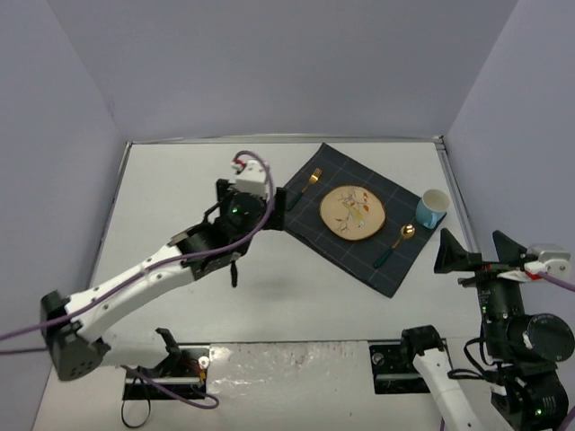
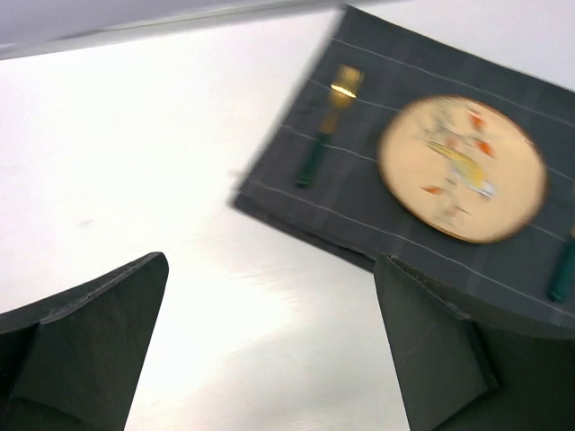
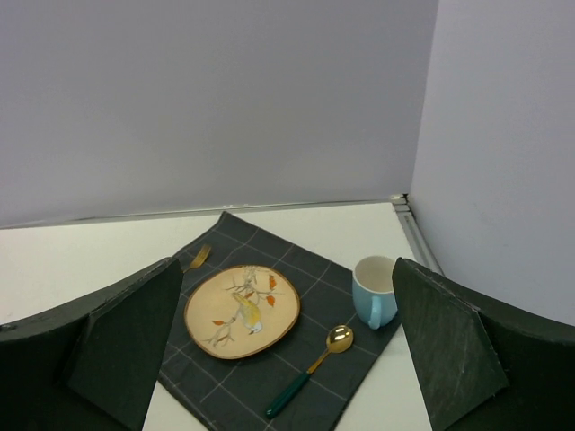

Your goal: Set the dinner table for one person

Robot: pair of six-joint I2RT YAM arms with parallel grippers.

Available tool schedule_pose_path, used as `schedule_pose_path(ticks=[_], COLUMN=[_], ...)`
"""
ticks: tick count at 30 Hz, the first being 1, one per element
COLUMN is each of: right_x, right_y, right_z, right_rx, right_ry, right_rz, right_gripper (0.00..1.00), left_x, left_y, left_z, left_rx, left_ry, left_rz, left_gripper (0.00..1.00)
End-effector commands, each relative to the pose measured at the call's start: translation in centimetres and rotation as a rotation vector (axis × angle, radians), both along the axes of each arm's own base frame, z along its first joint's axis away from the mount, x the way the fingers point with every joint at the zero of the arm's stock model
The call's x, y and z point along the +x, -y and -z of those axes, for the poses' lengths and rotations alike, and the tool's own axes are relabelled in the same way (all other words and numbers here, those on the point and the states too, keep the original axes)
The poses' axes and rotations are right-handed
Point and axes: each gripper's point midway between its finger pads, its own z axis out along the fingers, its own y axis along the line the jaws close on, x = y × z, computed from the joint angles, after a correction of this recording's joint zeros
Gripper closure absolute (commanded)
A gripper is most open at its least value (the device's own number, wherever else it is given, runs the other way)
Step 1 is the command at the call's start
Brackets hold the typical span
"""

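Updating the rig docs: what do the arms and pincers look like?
The left arm and right arm: white links, black joint housings, purple cable alongside. The left pincer and right pincer: two flat, matte dark-grey wedge fingers each. Small green lights on the housings.

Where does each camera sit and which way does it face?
Top external: above, behind the robot, looking down on the white tabletop; left arm, right arm show.
Left wrist: on left gripper, low, facing the dark grey checked cloth; fingers show.
Right wrist: on right gripper, higher, facing the far wall; fingers show.
Shared: all see the round beige bird-painted plate.
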Motion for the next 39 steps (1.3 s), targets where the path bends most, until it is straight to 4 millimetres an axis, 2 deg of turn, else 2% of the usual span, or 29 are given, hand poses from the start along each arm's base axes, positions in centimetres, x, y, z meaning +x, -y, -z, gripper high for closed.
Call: schedule_pose_path(ticks=[1,2,5,10,14,19,31,39], right_x=[0.1,-0.1,0.0,-0.6,-1.3,-0.9,0.4,0.7], right_y=[2.0,2.1,2.3,3.3,4.0,4.2,3.4,3.1], right_z=[0.3,0.5,2.0,3.1,3.4,4.2,4.6,4.3], right_rx=[-0.022,-0.024,-0.034,-0.026,-0.018,0.008,0.021,0.020], right_ry=[0.035,0.038,0.022,0.034,0.067,0.059,0.042,0.049], right_rz=[0.109,0.113,0.123,0.175,0.208,0.228,0.194,0.181], right_gripper=[0.00,0.00,0.00,0.00,0.00,0.00,0.00,0.00], left_x=[-0.7,-1.1,-2.5,-5.3,-7.1,-7.7,-6.5,-5.6], left_y=[-10.6,-12.3,-16.4,-21.6,-24.9,-26.5,-27.6,-27.9], left_z=[-2.7,-3.3,-2.7,-3.5,-3.9,-3.9,-1.5,-0.8], left_rx=[0.057,0.046,0.108,0.117,0.103,0.116,0.103,0.078], left_ry=[0.115,0.133,0.161,0.221,0.281,0.323,0.272,0.241], left_rz=[-0.235,-0.264,-0.343,-0.450,-0.536,-0.595,-0.689,-0.692], left_gripper=[0.03,0.03,0.03,0.03,0.03,0.03,0.03,0.03])
